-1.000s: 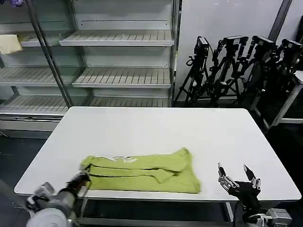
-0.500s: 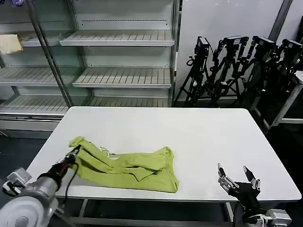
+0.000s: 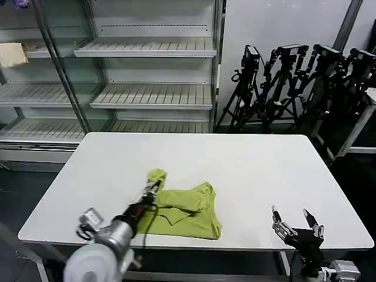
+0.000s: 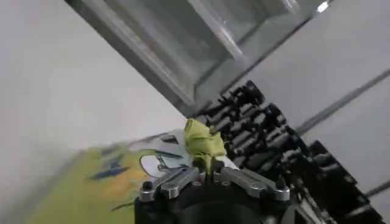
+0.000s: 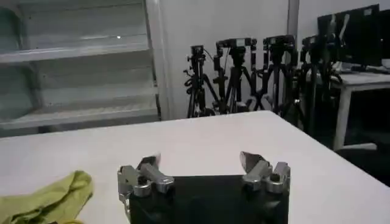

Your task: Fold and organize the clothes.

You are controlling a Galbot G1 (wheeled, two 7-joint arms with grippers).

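Tripods (image 3: 294, 88) and bare shelving (image 3: 147, 76) stand behind the white surface (image 3: 264, 170). The left tool (image 3: 154, 187) pinches the lime T-shirt (image 3: 188, 211); the right tool (image 3: 296, 226) hangs open by the near edge.

The left end effector (image 3: 154, 188) had slim silver fingers on a black body, perhaps trailing a black cable, behind a grey rounded forearm. The right end effector (image 3: 296, 223) matched: silver fingers, black housing.
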